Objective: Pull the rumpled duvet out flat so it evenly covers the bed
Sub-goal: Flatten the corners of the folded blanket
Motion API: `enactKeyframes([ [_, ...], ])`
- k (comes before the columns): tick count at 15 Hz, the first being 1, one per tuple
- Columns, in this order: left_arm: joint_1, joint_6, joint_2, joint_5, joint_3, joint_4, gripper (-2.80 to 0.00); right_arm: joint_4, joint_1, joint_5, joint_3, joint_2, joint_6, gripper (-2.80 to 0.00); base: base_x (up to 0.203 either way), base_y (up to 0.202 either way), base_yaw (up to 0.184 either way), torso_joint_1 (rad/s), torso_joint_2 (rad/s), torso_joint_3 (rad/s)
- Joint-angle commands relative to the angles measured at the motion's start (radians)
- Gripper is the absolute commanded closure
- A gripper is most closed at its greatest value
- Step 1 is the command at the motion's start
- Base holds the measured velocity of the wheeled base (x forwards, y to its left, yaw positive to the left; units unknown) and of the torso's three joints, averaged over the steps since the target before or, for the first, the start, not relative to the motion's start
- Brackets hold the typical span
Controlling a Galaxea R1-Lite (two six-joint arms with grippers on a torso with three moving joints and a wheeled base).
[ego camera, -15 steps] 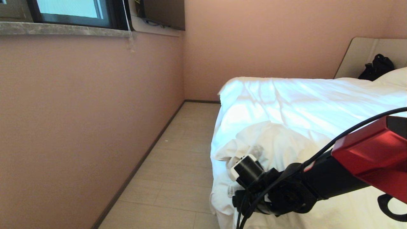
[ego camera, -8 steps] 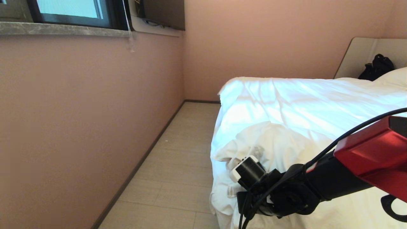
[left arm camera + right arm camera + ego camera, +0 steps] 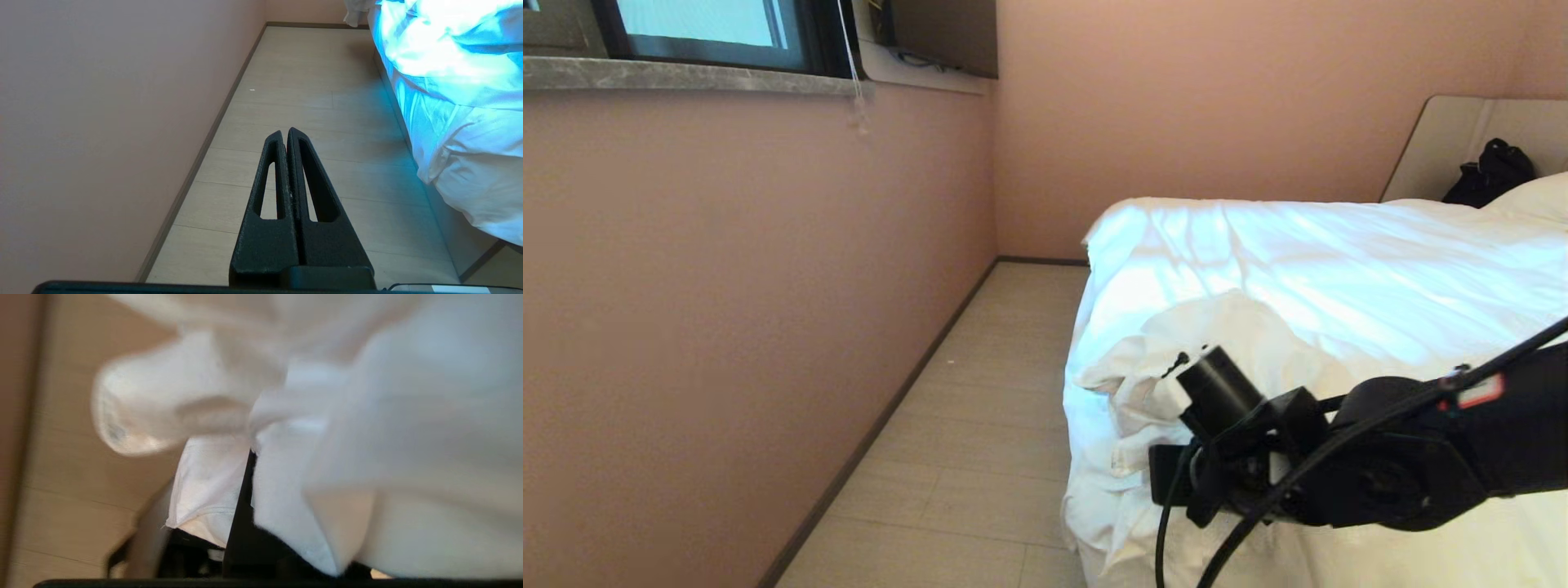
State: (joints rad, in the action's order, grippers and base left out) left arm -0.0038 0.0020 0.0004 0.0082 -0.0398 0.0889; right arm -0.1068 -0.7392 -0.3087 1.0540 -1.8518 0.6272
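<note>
The white duvet (image 3: pixel 1298 261) covers the bed (image 3: pixel 1445 139), with a rumpled corner (image 3: pixel 1152 367) bunched at the near left edge. My right gripper (image 3: pixel 1178 361) reaches into that bunch from the right, and cloth hides most of its fingers. In the right wrist view the gripper (image 3: pixel 247 473) is shut on a fold of the duvet (image 3: pixel 388 416), with cloth draped on both sides of the dark fingers (image 3: pixel 241 522). My left gripper (image 3: pixel 284 132) hangs shut and empty over the floor beside the bed base (image 3: pixel 453 228).
A narrow strip of pale floor (image 3: pixel 980 408) runs between the pink wall (image 3: pixel 727 310) and the bed. A window sill (image 3: pixel 686 75) is high on the wall. A black bag (image 3: pixel 1490 173) and a pillow (image 3: pixel 1535 200) lie by the headboard.
The right gripper has shut on the rumpled corner. The wrist has risen. The left arm has not moved.
</note>
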Motion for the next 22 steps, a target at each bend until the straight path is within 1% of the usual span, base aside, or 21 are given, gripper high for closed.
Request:
enactKeyframes([
  [1,-0.001,0.000,0.001,0.001,0.000,0.000,0.00,-0.066,0.028,0.005,0.077,0.162,-0.006,0.00,0.000,0.000,0.000,0.000,0.00,0.000],
  [3,-0.001,0.000,0.001,0.001,0.000,0.000,0.00,-0.130,0.087,0.013,0.176,0.213,-0.022,0.00,0.000,0.000,0.000,0.000,0.00,0.000],
  [5,0.001,0.001,0.001,0.000,0.000,0.000,0.00,-0.151,0.149,0.015,0.239,0.230,-0.040,0.00,0.000,0.000,0.000,0.000,0.00,0.000],
  [11,-0.001,0.000,0.001,0.001,0.000,0.000,0.00,-0.148,0.227,0.019,0.330,0.248,-0.041,0.00,0.000,0.000,0.000,0.000,0.00,0.000],
  [13,0.000,0.001,0.001,0.000,0.000,0.000,0.00,-0.152,0.270,0.019,0.366,0.257,-0.043,0.00,0.000,0.000,0.000,0.000,0.00,0.000],
  [14,0.001,0.000,0.001,0.001,0.000,0.000,0.00,-0.151,0.293,0.019,0.372,0.260,-0.045,0.00,0.000,0.000,0.000,0.000,0.00,0.000],
  [17,0.000,0.000,0.000,0.001,0.000,0.000,0.00,-0.139,0.399,0.020,0.374,0.224,-0.048,0.00,0.000,0.000,0.000,0.000,0.00,0.000],
  [19,0.001,0.000,0.001,0.000,0.000,0.000,0.00,-0.135,0.432,0.021,0.356,0.171,-0.045,0.00,0.000,0.000,0.000,0.000,0.00,0.000],
  [22,0.001,0.000,0.001,0.000,0.000,0.000,0.00,-0.074,0.460,0.016,0.340,0.087,-0.044,0.00,0.000,0.000,0.000,0.000,0.00,0.000],
])
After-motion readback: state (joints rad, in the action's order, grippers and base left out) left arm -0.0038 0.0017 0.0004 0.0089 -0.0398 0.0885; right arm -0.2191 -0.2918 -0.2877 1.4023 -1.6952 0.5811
